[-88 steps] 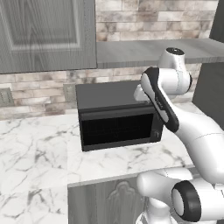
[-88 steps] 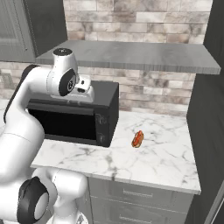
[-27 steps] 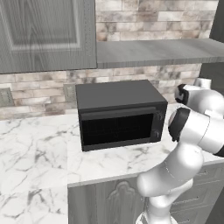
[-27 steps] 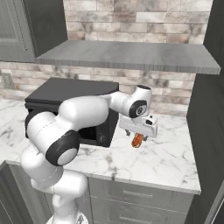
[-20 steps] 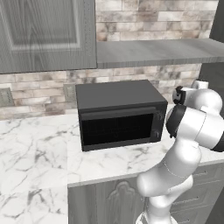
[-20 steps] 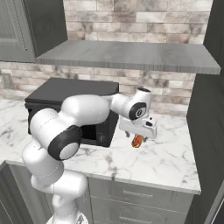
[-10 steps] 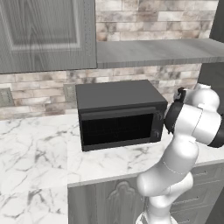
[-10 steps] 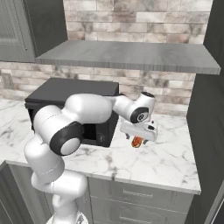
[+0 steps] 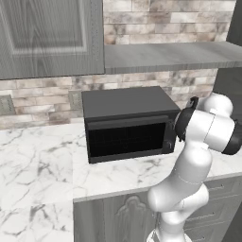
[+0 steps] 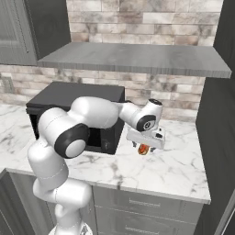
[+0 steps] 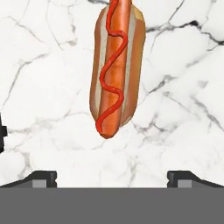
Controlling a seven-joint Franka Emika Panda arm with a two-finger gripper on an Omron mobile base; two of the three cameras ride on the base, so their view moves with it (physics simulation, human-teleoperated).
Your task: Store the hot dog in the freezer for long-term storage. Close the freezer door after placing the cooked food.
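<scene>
The hand (image 10: 145,146) hangs just above the hot dog (image 11: 114,70), its fingers spread fully and gripping nothing; the hot dog lies flat on the marble bench (image 10: 174,167), beside the microwave (image 10: 59,108); I judge the hand should go straight down, centred, and close across the bun's narrow width; open bench lies toward the dark freezer (image 10: 215,137) side.

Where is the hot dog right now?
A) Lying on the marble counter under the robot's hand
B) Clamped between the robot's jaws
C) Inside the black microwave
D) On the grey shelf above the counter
A: the hot dog lies on the marble counter, with the open jaws of the gripper standing wide apart and clear of it, and the hand hanging just above it beside the microwave.
</scene>
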